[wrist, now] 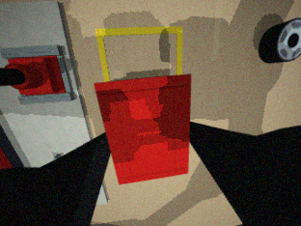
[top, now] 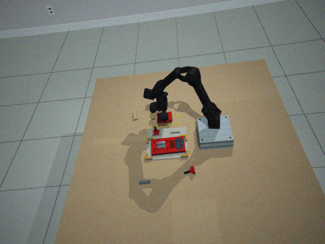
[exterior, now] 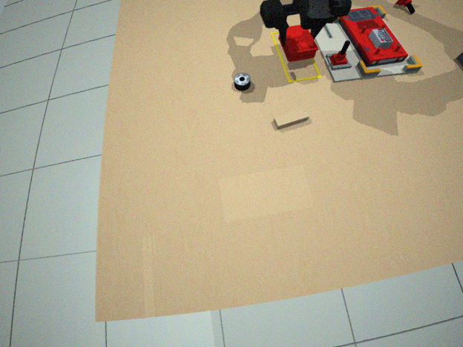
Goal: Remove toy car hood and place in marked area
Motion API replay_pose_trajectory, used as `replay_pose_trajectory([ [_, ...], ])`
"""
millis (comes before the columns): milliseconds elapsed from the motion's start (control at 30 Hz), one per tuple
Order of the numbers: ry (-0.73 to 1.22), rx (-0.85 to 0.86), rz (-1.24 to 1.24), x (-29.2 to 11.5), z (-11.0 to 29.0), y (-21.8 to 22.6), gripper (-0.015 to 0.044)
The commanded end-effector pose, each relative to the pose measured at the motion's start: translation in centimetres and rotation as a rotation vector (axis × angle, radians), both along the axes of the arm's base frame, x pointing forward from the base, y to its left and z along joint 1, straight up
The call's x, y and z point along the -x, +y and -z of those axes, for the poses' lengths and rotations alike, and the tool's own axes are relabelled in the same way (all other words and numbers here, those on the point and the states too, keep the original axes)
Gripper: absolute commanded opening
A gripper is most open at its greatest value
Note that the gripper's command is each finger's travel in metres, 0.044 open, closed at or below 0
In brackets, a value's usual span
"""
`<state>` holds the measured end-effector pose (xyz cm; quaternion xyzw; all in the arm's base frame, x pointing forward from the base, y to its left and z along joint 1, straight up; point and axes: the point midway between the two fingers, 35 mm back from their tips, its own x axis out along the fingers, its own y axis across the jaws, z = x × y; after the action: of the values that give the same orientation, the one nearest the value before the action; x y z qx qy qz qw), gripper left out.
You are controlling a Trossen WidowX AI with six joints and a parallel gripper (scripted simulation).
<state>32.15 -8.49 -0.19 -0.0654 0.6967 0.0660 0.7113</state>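
Note:
My gripper [top: 163, 117] [exterior: 299, 35] [wrist: 149, 130] is shut on the red hood [top: 169, 115] [exterior: 299, 46] [wrist: 145, 130], with one black finger on each of its sides. The hood hangs low over one end of the yellow marked rectangle [top: 179, 119] [exterior: 304, 78] [wrist: 140, 31], and its shadow falls inside the outline. The other end of the rectangle shows bare table. The red toy car [top: 167, 145] [exterior: 374, 33] sits on a white base plate [top: 167, 130] [exterior: 329, 41] with orange corner stops, right beside the rectangle.
A red block with a black knob [top: 155, 131] [exterior: 340, 55] [wrist: 34, 74] stands on the plate near the rectangle. A loose wheel [exterior: 242, 81] [wrist: 287, 41] and a beige block [top: 135, 115] [exterior: 291, 120] lie nearby. A grey bar [top: 144, 182], a red cone piece [top: 190, 170] and the arm's base [top: 215, 132] are farther off.

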Motion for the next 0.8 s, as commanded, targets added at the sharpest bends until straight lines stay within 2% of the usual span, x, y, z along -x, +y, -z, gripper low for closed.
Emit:
replay_pose_trajectory([
  [0, 0.001, 0.003, -0.004, 0.0, 0.3, -0.1, 0.0000],
  [767, 0.001, 0.003, -0.004, 0.0, 1.4, -0.1, 0.0000],
])
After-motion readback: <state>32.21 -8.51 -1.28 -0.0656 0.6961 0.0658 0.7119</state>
